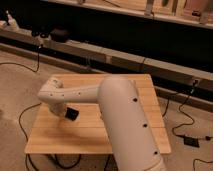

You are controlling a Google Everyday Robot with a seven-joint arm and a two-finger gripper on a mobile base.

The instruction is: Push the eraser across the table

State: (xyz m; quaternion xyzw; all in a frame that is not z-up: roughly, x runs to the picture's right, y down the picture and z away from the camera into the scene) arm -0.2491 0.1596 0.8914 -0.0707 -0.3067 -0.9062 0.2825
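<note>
Low over the tabletop (pixel 55 137), my fingers (pixel 71 114) form one dark lump; apart or together, I cannot tell. I cannot separate the eraser from them. Off-centre contact could let it twist aside and escape.

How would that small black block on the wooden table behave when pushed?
The eraser looks low and flat, so it should slide rather than roll or tip. The table looks smooth and level, so it would probably stop when the gripper, beside it at the table's left, stops. Being small, it is likely light.
</note>
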